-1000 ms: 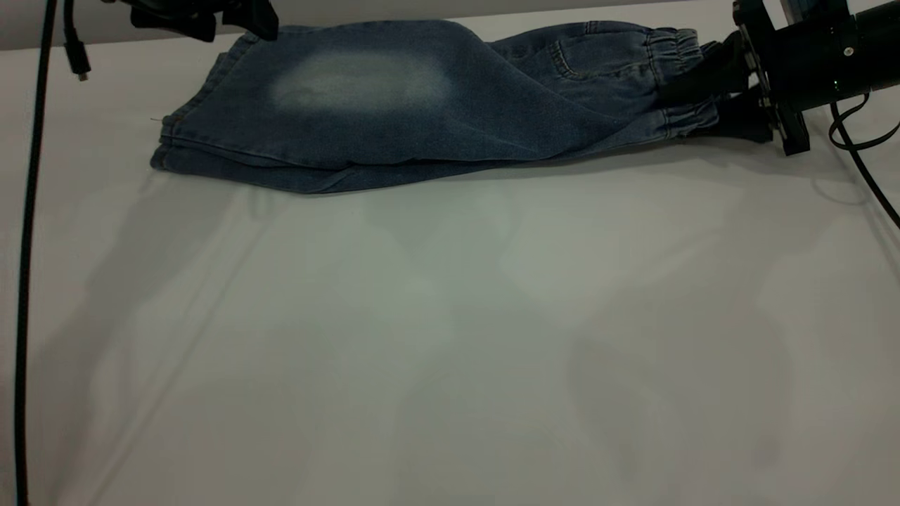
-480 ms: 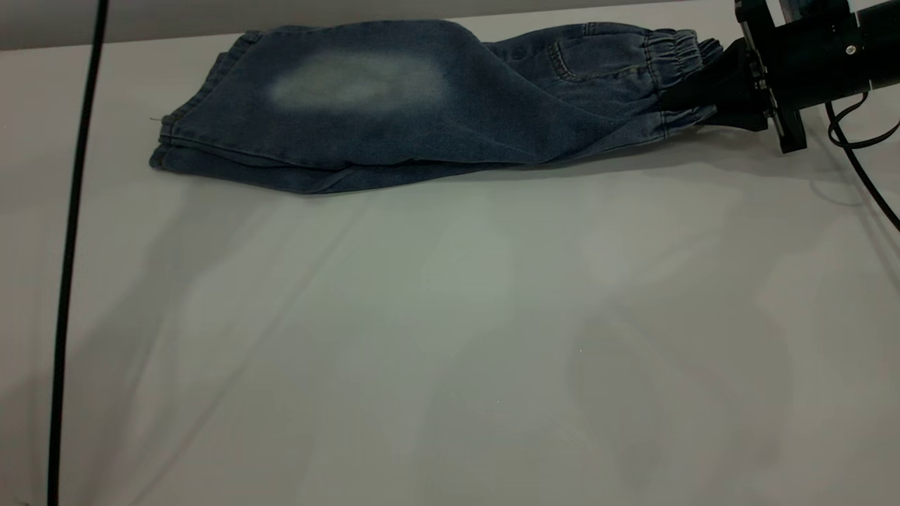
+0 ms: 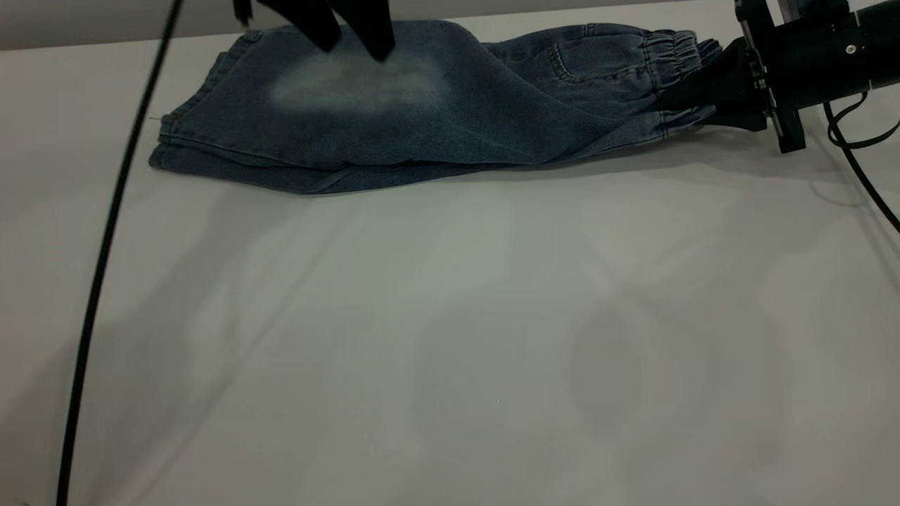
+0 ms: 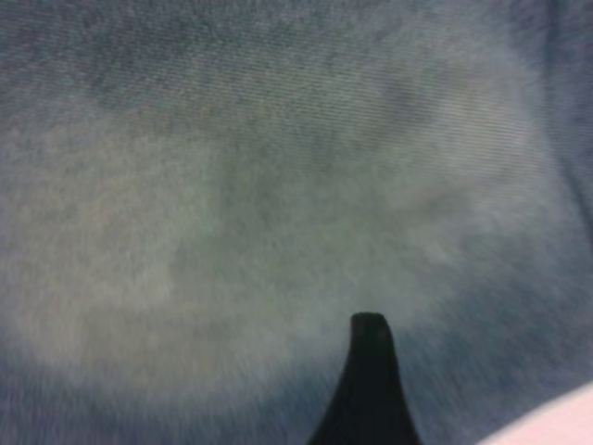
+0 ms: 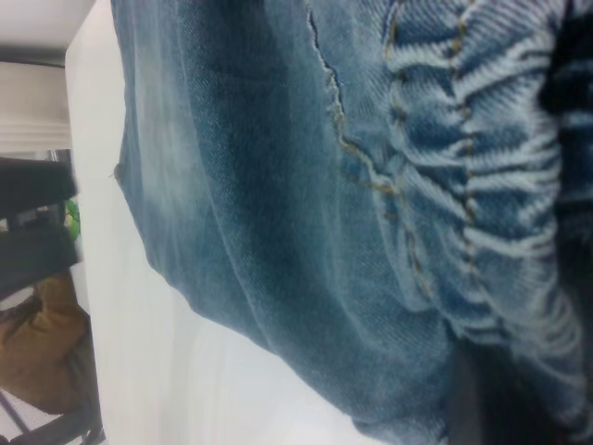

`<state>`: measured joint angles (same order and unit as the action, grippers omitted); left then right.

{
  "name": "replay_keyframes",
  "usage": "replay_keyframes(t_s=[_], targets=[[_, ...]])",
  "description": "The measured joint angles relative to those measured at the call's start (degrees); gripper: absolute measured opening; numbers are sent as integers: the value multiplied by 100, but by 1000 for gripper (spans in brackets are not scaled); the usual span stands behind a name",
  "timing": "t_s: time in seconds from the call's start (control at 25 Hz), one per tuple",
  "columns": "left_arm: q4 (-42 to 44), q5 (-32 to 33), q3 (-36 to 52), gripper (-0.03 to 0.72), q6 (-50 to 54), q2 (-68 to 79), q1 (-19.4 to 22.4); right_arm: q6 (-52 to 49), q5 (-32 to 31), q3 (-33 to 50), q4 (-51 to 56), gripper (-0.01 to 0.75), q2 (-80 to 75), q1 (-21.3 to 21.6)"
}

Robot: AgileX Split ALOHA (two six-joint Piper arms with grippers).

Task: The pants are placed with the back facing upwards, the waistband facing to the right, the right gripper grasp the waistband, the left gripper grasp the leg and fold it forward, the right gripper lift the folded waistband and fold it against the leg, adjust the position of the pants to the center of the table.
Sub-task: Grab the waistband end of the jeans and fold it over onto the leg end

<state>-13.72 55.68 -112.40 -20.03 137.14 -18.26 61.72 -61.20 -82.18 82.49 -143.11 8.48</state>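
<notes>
The pants [image 3: 450, 112], blue denim shorts, lie folded lengthwise along the table's [image 3: 450, 337] far side, one leg stacked on the other. The upper leg [image 3: 295, 126] bears a whitish faded patch [image 3: 358, 84]; no print shows. The gathered waistband [image 3: 671, 60] points right, and my right gripper [image 3: 685, 98] is shut on it. The right wrist view shows the waistband [image 5: 482, 185] ruched between dark fingers [image 5: 519, 408]. My left gripper [image 3: 355, 50] hangs open just over the faded patch. The left wrist view shows one black fingertip [image 4: 371, 371] above the pale denim [image 4: 241, 213].
A black cable [image 3: 105, 246] hangs down the left side of the exterior view. More cable [image 3: 858, 151] loops below the right arm. The pants sit close to the table's far edge [image 3: 140, 42]. Brown clutter [image 5: 37, 343] stands beyond the table.
The left gripper left the hem corner, went out of view, then came down over the faded patch; its cable swung right. The right gripper closed on the waistband.
</notes>
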Motion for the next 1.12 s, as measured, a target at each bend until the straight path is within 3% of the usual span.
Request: replay_keyframes(t_s=[0.88, 1.12], targets=[[351, -366, -96, 509, 154, 799, -34, -153, -339, 0, 193, 42, 7, 0], [345, -387, -96, 509, 154, 838, -36, -133, -610, 0, 270, 42, 284, -246]])
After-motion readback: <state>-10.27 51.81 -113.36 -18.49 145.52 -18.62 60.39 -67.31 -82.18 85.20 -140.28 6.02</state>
